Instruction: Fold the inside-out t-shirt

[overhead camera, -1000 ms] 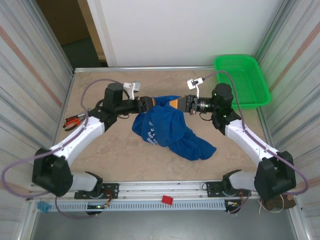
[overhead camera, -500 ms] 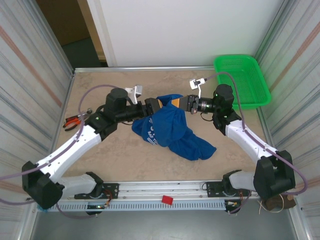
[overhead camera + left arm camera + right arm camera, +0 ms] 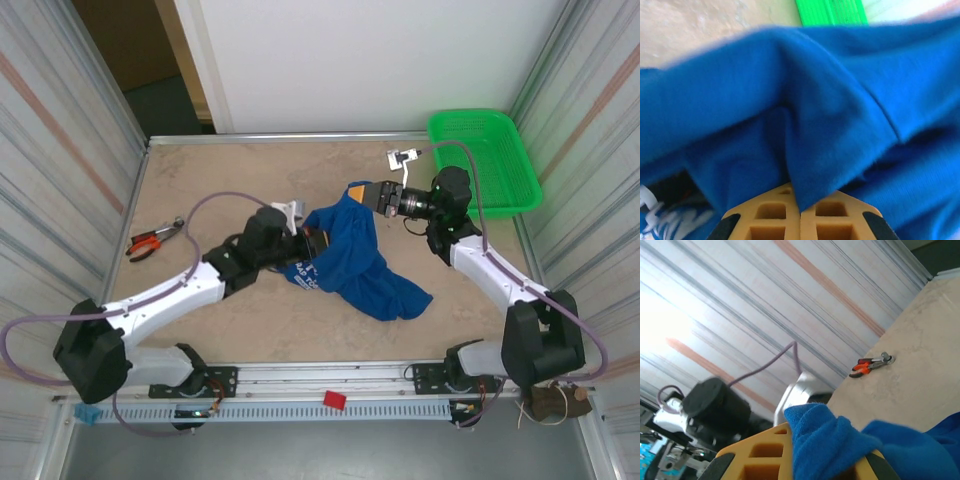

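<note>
Pinching t-shirt (image 3: pixel 345 255) folds, open table (image 3: pixel 205 175) leftward

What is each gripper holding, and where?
Both hold the t-shirt: left gripper pinches a fold on its left side, right gripper a bunched edge at its far end.

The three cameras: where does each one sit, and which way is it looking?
Top external: above and behind the arms, looking down on the table; both arms, left gripper and right gripper pinching the t-shirt.
Left wrist: on the left arm, looking along its yellow fingers into the t-shirt.
Right wrist: on the right arm, looking past its fingers across the table to the pliers.
Shared: pliers, top and right wrist.
</note>
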Tool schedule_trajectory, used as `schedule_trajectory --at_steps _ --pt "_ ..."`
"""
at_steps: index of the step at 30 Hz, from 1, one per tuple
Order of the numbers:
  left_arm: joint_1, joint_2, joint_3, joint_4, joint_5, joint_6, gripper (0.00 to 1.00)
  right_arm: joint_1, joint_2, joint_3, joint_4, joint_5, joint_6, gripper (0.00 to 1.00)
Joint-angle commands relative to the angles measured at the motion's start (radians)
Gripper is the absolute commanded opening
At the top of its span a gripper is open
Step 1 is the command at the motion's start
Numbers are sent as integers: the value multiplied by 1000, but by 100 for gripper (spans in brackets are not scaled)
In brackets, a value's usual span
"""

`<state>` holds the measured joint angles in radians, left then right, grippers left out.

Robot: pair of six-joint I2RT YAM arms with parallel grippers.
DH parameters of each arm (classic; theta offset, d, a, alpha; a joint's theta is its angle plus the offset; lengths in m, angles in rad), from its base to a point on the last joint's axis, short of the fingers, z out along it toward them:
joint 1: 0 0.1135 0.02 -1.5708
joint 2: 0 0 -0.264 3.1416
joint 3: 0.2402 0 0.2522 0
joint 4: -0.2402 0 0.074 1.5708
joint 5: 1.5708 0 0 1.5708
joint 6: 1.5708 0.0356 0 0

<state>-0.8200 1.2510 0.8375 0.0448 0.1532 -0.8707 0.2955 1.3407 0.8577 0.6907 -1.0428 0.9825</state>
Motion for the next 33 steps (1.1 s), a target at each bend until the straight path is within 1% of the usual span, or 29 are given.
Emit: schedule_trajectory --at_steps 1,3,4,5,7,9,11,12,17,20,22,24,27,33 --pt "-25 -4 -72 28 -108 39 0 2 25 20 205 -16 122 0" --pt "-25 28 -86 63 -106 38 0 19 33 22 247 -40 144 0" --pt "-24 46 -71 50 -117 55 0 28 33 24 250 -54 144 0" --pt "-23 59 -49 33 -121 85 7 33 31 24 251 -61 142 0" --pt "-13 68 12 -37 -134 166 25 34 20 15 250 -81 142 0" --pt "5 42 53 -96 -142 227 41 26 12 8 235 -104 137 0" --pt "18 -16 68 -131 -156 285 50 21 7 2 202 -120 119 0" --pt "22 -52 68 -143 -168 321 53 19 4 2 181 -126 103 0" --pt "24 -201 85 -198 -202 493 55 24 -7 14 65 -139 27 0" --pt "23 -229 90 -172 -179 600 55 29 -9 24 31 -143 5 0" --pt "24 -214 116 -162 -127 657 54 30 -11 26 16 -143 -3 0" --pt "24 -175 156 -158 -69 687 53 35 -13 27 5 -140 -11 0" --pt "24 -110 199 -128 -2 694 51 43 -15 29 -4 -137 -20 0" --pt "25 -27 243 -74 60 690 47 46 -30 27 -23 -123 -34 0"
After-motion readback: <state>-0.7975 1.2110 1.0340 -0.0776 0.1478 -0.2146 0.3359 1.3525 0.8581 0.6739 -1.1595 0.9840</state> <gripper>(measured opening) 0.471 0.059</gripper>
